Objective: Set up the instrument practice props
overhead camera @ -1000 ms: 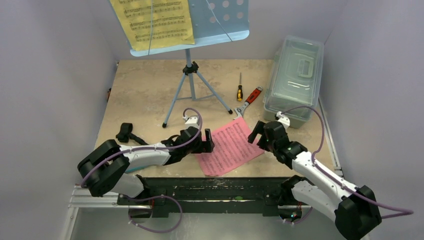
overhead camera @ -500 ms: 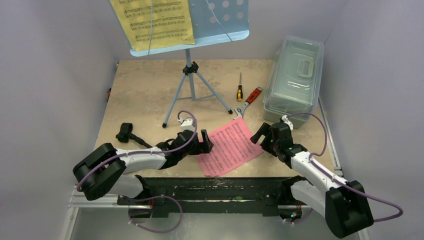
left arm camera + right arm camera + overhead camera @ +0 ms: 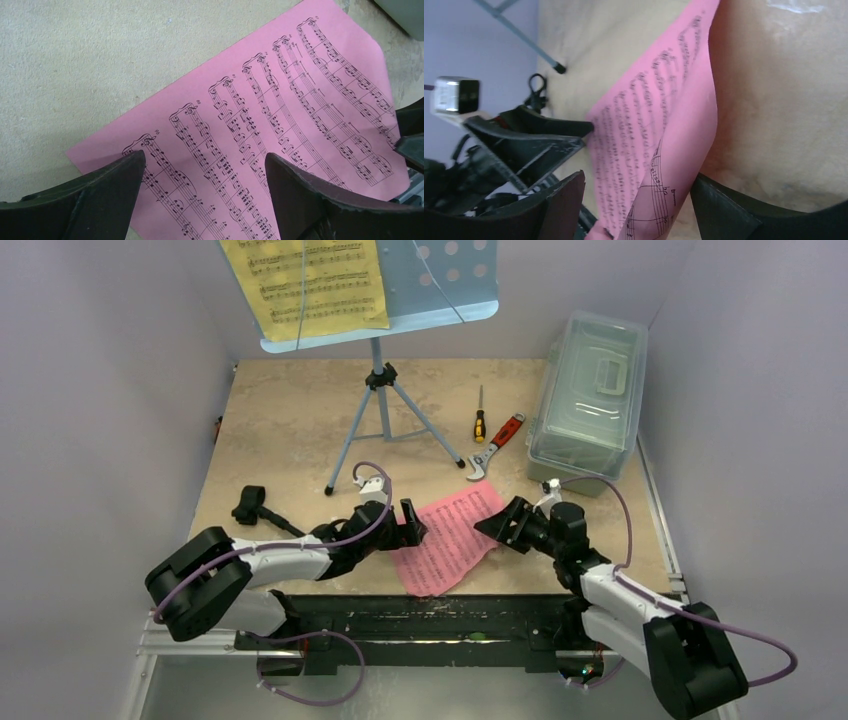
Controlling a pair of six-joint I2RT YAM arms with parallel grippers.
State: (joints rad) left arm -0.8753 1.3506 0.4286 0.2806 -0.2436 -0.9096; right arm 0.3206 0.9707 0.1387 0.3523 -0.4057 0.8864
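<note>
The left claw (image 3: pixel 410 523) is wide apart, low over the left edge of the pink page (image 3: pixel 447 537) on the table (image 3: pixel 290 420). The right claw (image 3: pixel 492 523) is apart too, with the page's curled-up right edge between its fingers (image 3: pixel 559 210).

The pink page (image 3: pixel 450 537) carries black staves of music; the yellow page (image 3: pixel 305 282) likewise, on a light blue music stand (image 3: pixel 400 302) patterned with round holes. The counter (image 3: pixel 290 430) is mottled beige. Left hand (image 3: pixel 202 159) and right hand (image 3: pixel 639 180) are black. The wrench (image 3: pixel 503 436) handle is red, the box (image 3: pixel 590 390) clear
</note>
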